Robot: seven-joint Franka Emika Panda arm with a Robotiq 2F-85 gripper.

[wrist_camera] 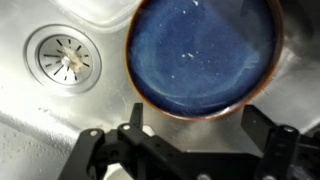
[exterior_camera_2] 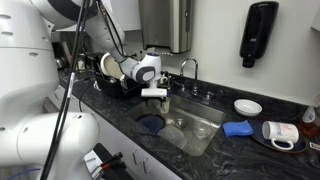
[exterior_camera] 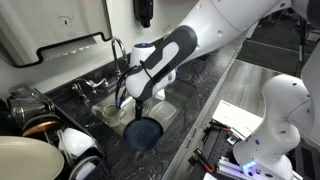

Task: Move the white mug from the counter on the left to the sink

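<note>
Claw spread wide, gripping nothing; I see it over the sink, which holds an empty blue bowl, rim partly cropped.

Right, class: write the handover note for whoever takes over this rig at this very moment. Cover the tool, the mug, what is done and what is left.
Tool: open, nothing between its fingers, hanging over the sink, just above a blue bowl that lies in the basin.
White mug: on the counter, resting on a dark plate, well away from the tool; it looks tipped on its side.
Done: nothing yet; the mug is not grasped.
Left: go to the mug, grasp it, carry it to the sink, probably setting it down clear of the bowl.
</note>
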